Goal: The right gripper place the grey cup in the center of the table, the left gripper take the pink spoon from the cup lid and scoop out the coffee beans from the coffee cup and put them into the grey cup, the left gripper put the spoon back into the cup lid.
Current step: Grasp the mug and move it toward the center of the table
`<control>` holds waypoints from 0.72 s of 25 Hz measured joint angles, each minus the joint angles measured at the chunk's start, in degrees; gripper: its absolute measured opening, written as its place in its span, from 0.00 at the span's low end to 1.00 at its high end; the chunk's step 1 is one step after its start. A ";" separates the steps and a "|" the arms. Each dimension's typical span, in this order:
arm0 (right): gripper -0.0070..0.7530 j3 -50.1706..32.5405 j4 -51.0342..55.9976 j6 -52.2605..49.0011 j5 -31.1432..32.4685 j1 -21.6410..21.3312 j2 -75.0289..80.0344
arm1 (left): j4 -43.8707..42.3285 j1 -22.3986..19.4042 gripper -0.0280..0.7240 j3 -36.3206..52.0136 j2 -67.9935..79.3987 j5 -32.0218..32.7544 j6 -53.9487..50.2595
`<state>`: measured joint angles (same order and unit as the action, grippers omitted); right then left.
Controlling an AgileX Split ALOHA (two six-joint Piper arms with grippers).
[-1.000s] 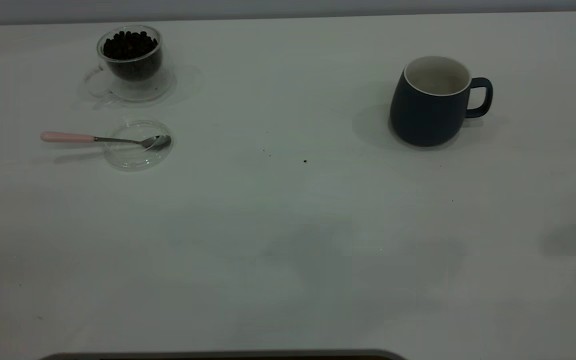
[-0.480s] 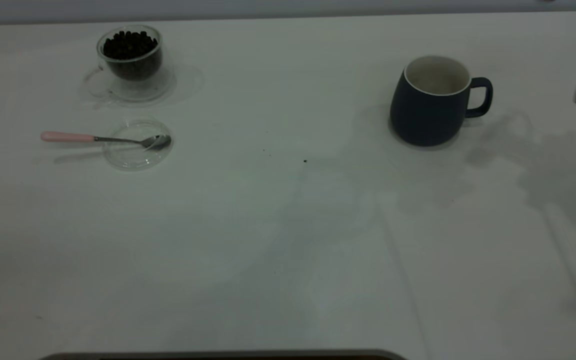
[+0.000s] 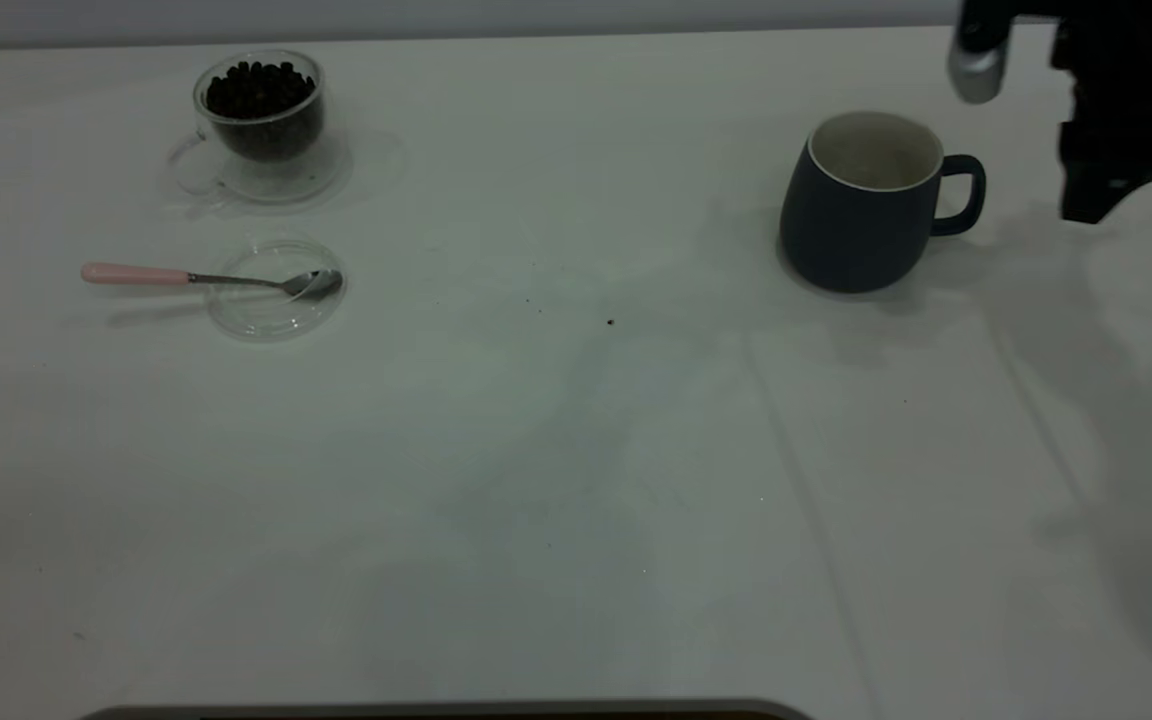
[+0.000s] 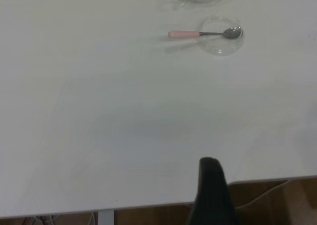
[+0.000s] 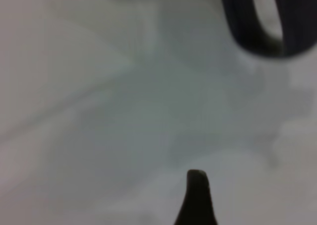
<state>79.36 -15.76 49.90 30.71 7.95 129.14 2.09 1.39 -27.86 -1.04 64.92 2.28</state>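
Right gripper (image 3: 1096, 195): black, above the table (image 3: 576, 480); jaw opening cannot be told.
Grey cup (image 3: 861, 215): rounded dark blue-grey mug, white rim and interior, upright, loop handle facing the jaws, just beside them, apart.
Cup lid (image 3: 276, 290): clear disc, well beyond.
Pink spoon (image 3: 206, 278): bowl on lid.
Coffee cup (image 3: 261, 125): clear glass holding coffee beans (image 3: 258, 90).
Left gripper (image 4: 213, 195): near table edge, open.

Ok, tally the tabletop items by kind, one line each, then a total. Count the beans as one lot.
Cups: 2, the grey cup and the glass coffee cup
Lids: 1, the cup lid
Spoons: 1, the pink spoon, bowl resting on the lid
Bean lots: 1, the coffee beans in the glass cup
Total: 5
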 joint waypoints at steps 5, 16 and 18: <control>0.86 0.86 -1.58 0.06 -3.95 1.75 2.25 | 0.00 0.00 0.82 0.00 0.00 0.00 0.00; 0.85 1.04 -1.87 1.41 -7.87 5.51 3.25 | 0.00 0.00 0.82 0.00 0.00 0.00 0.00; 0.85 1.04 -1.87 1.71 -8.14 7.15 3.25 | 0.00 0.00 0.82 0.00 0.00 0.00 0.00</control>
<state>80.40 -17.63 51.61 22.57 15.10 132.39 2.09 1.39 -27.86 -1.04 64.92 2.28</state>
